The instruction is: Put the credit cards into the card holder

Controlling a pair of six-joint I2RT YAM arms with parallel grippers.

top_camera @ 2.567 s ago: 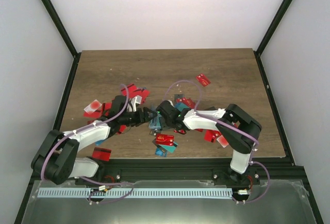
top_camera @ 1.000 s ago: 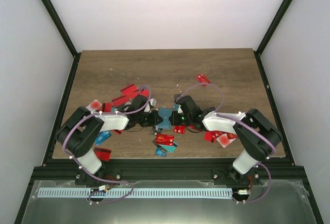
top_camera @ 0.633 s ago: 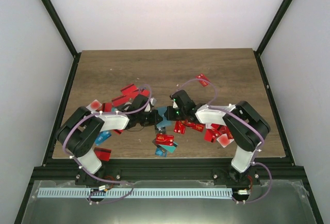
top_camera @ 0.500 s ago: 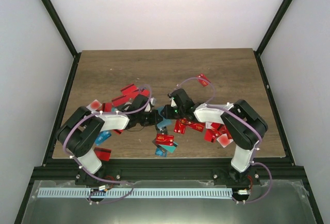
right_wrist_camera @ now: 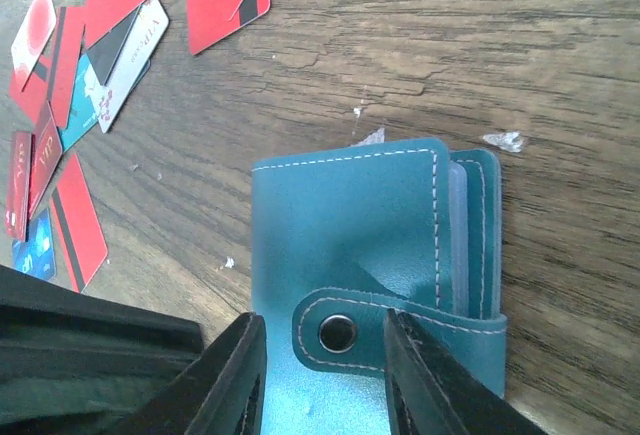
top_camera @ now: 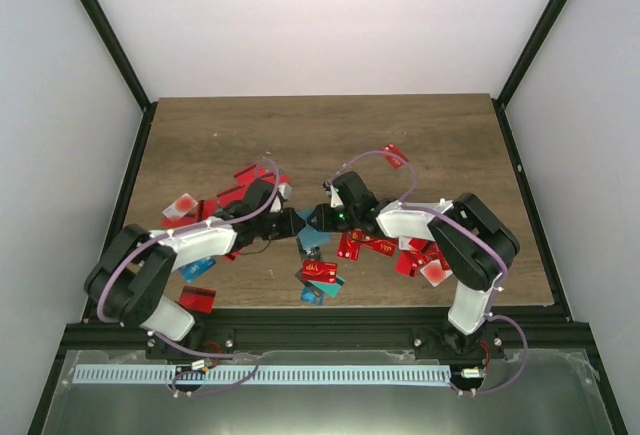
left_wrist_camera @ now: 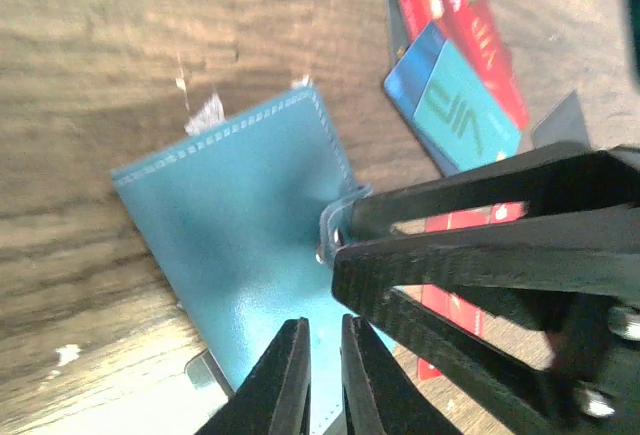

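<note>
One teal card holder (right_wrist_camera: 360, 235) lies flat on the surface (top_camera: 320, 135). The right end effector (right_wrist_camera: 322, 337) straddles its clasp, jaws apart. The left end effector (left_wrist_camera: 322, 375) has jaws nearly together at its edge; I cannot tell if it grips. Credit cards (top_camera: 365, 246) around the holder overlap, and arms hide some, so I cannot count them.

"VIP" on a teal card (left_wrist_camera: 465, 105) and a whitish card (right_wrist_camera: 130, 50)

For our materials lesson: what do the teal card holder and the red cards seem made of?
Card holder: likely leather or faux leather, soft sheen, pale stitching along edges. Red cards: probably thin glossy plastic, flat with dark stripes.
</note>
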